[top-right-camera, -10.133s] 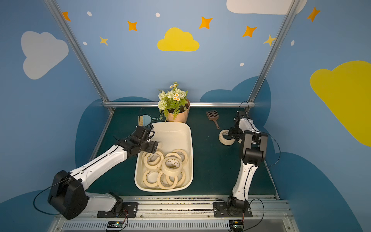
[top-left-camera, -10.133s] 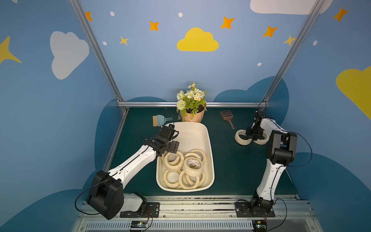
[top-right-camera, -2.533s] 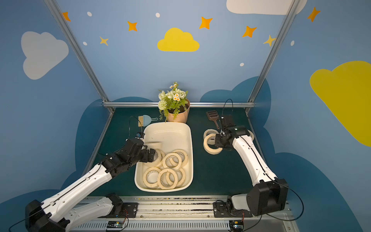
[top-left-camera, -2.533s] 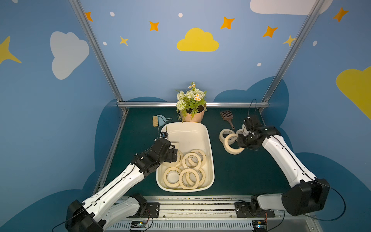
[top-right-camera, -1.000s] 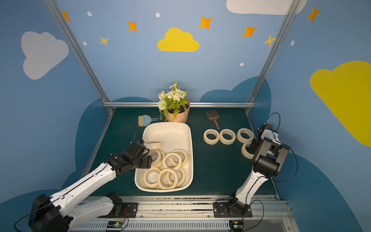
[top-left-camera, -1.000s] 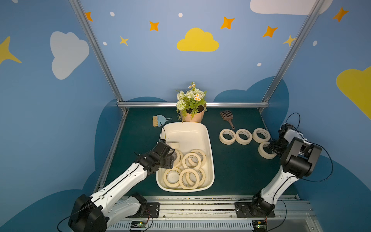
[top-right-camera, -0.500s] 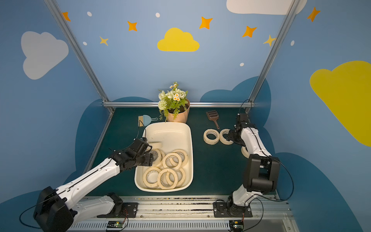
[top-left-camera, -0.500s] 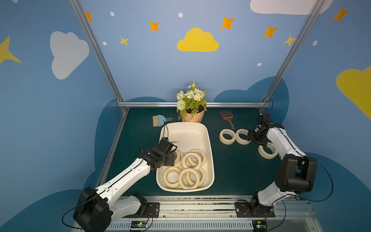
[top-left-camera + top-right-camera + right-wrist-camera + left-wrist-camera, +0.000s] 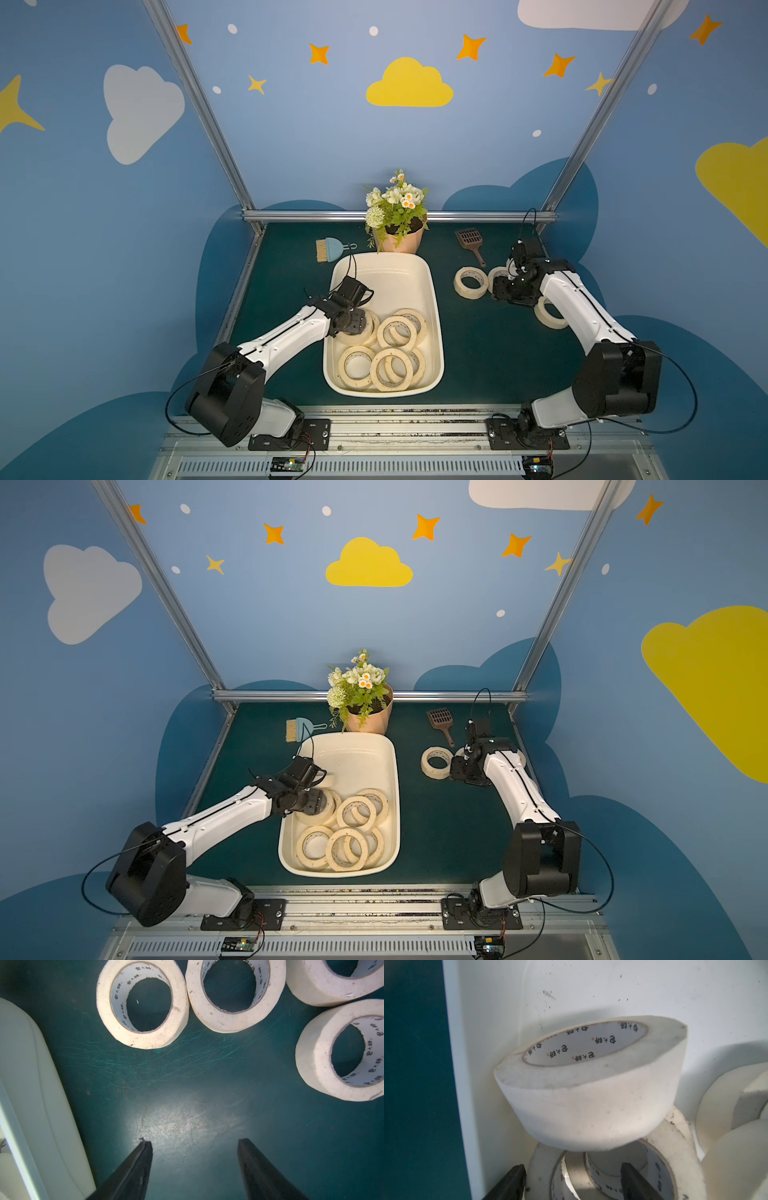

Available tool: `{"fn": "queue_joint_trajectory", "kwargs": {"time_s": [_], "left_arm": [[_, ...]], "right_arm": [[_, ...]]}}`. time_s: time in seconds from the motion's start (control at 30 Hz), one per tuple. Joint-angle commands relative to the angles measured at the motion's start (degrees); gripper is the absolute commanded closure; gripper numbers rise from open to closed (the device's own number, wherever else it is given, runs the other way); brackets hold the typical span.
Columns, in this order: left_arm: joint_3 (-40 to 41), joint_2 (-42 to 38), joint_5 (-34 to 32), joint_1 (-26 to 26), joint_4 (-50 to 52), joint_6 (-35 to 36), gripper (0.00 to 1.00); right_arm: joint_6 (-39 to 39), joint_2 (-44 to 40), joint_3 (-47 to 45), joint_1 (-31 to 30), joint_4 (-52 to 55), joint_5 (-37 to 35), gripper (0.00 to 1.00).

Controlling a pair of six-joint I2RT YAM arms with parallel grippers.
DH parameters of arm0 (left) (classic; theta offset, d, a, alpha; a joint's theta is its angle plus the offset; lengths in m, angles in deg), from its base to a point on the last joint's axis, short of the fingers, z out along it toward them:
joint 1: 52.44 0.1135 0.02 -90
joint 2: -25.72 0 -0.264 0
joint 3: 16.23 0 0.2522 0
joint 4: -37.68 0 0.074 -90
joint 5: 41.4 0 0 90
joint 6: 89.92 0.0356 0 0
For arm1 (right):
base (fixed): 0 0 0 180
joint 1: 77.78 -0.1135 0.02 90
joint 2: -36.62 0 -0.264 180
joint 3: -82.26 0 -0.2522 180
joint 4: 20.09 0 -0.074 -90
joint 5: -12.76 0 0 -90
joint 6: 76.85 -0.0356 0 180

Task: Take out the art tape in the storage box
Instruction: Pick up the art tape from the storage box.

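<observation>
The storage box (image 9: 384, 272) (image 9: 353, 752) is an off-white tub in the middle of the green mat. Several cream art tape rolls (image 9: 397, 332) (image 9: 357, 810) lie in its near half. My left gripper (image 9: 353, 326) (image 9: 572, 1166) is down at the box's left wall. It is open, one finger outside a flat roll (image 9: 675, 1147) and the other inside its core. A tilted roll (image 9: 591, 1088) leans on the wall (image 9: 477, 1064) just beyond. My right gripper (image 9: 505, 289) (image 9: 195, 1142) hangs open and empty over bare mat, near several rolls (image 9: 142, 1004) (image 9: 470, 282) lying outside the box.
A peach flower pot (image 9: 401, 243) stands behind the box. Beside it are a blue hand brush (image 9: 330, 249) on the left and a brown scoop (image 9: 471, 241) on the right. Another loose roll (image 9: 548, 313) lies under the right forearm. The box's outer wall (image 9: 31, 1084) is close to the right gripper.
My right arm has swung left from the mat's far right edge to beside the loose rolls. My left gripper has dropped lower onto the rolls at the box's left wall, its jaws slightly narrower.
</observation>
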Motion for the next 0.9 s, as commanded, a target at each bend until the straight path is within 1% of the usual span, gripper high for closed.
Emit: {"fn": "queue_joint_trajectory", "kwargs": {"time_s": [0.0,0.1,0.13,0.2,0.27,0.3,0.4,0.5,0.63,0.77,0.87], "left_arm": [[-0.9,2.4,0.6,0.8,-1.1,1.5,0.3],[-2.3,4.4,1.3,0.9,0.4,0.7,0.48],[-2.7,4.9,1.6,0.8,0.6,0.6,0.53],[-3.0,5.3,1.8,0.8,0.6,0.6,0.65],[-3.2,5.4,1.9,0.9,0.7,0.7,0.72],[-3.6,5.3,1.8,0.9,1.2,0.8,0.77],[-5.5,4.0,1.6,0.3,3.3,1.1,0.87],[-8.2,2.3,1.9,-1.5,5.4,1.6,0.91],[-11.8,1.7,2.3,-5.4,7.1,0.9,0.92],[-14.1,2.1,2.0,-8.7,7.4,-0.4,0.92],[-15.4,2.2,1.9,-10.7,7.4,-1.1,0.93]], "right_arm": [[0.8,-2.4,-1.5,-1.8,3.0,0.3,0.3],[0.5,-3.9,-2.5,-4.2,4.4,0.0,0.3],[0.3,-4.4,-2.9,-5.1,4.7,-0.1,0.3],[0.4,-5.5,-3.3,-6.8,5.2,1.2,0.31],[0.0,-6.2,-3.4,-8.8,5.8,2.6,0.31],[-0.4,-6.5,-3.2,-10.1,6.1,3.2,0.31],[-2.0,-6.6,-1.2,-16.0,6.7,4.5,0.32],[-3.8,-4.9,2.3,-22.5,6.5,6.3,0.33],[-5.5,-0.7,8.0,-29.6,4.7,8.8,0.34],[-5.9,4.8,14.1,-34.7,3.4,10.4,0.35],[-5.8,8.8,18.3,-37.2,2.9,11.6,0.36]]}}
